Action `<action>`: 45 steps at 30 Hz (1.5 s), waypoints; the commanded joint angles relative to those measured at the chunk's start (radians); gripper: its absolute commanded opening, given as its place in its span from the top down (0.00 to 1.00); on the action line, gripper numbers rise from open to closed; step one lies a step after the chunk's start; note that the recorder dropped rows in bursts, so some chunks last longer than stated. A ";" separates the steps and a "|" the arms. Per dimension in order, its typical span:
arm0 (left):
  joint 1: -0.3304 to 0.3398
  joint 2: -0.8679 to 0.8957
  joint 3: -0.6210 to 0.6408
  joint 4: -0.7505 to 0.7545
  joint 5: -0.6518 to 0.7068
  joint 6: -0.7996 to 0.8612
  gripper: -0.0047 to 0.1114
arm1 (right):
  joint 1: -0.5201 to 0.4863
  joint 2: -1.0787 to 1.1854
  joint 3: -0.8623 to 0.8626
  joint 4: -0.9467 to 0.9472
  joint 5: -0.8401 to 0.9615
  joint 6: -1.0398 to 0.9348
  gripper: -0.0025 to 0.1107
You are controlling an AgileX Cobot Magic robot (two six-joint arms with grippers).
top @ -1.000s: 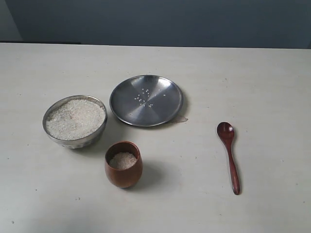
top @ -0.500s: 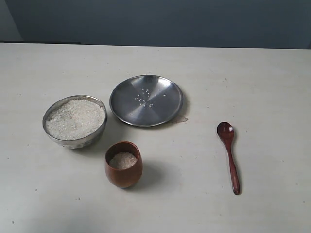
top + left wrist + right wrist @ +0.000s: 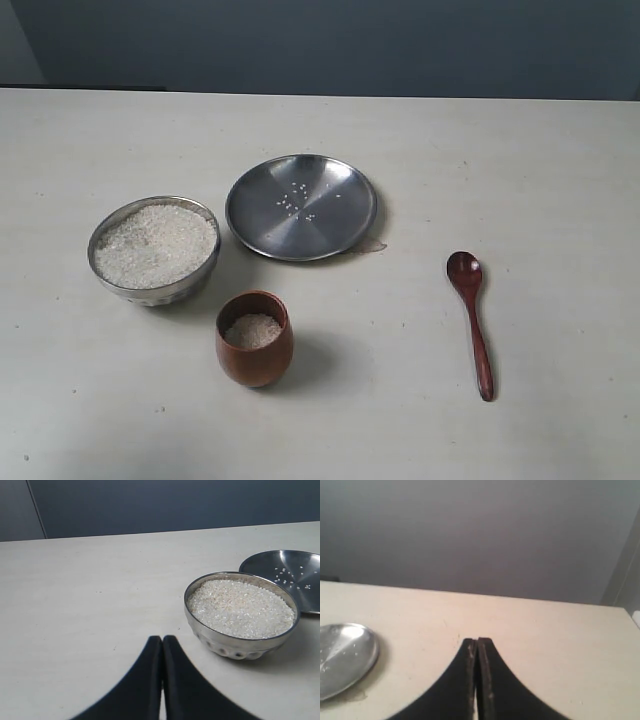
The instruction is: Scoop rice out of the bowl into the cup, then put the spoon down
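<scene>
The steel bowl stands at the left, heaped with white rice. In front of it is the reddish-brown wooden cup, partly filled with rice. The dark wooden spoon lies flat on the table at the right, its oval end pointing away. Neither gripper shows in the exterior view. In the left wrist view the left gripper is shut and empty, a short way from the bowl and its rice. The right gripper is shut and empty over bare table; the spoon is out of that view.
A flat steel plate with a few stray grains sits behind the cup; it also shows as the plate in the left wrist view and the plate in the right wrist view. The light table ends at a dark wall behind.
</scene>
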 commanded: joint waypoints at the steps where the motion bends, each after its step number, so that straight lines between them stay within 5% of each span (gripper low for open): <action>1: 0.002 -0.005 0.005 -0.002 -0.009 -0.005 0.96 | 0.033 0.098 -0.002 0.091 0.137 -0.157 0.98; 7: 0.002 -0.005 0.005 -0.002 -0.009 -0.005 0.96 | 0.074 0.326 -0.008 0.481 0.234 -0.446 0.98; 15: 0.002 -0.005 0.005 -0.002 -0.009 -0.005 0.96 | 0.083 0.577 -0.008 0.702 0.213 -0.492 0.98; 29: 0.002 -0.005 0.005 -0.002 -0.009 -0.005 0.96 | 0.216 0.786 -0.008 0.711 0.015 -0.447 0.98; 42: 0.002 -0.005 0.005 -0.002 -0.009 -0.005 0.96 | 0.217 0.946 -0.008 0.709 -0.065 -0.447 0.98; 45: 0.002 -0.005 0.005 -0.002 -0.009 -0.005 0.96 | 0.217 0.962 -0.008 0.709 -0.067 -0.447 0.90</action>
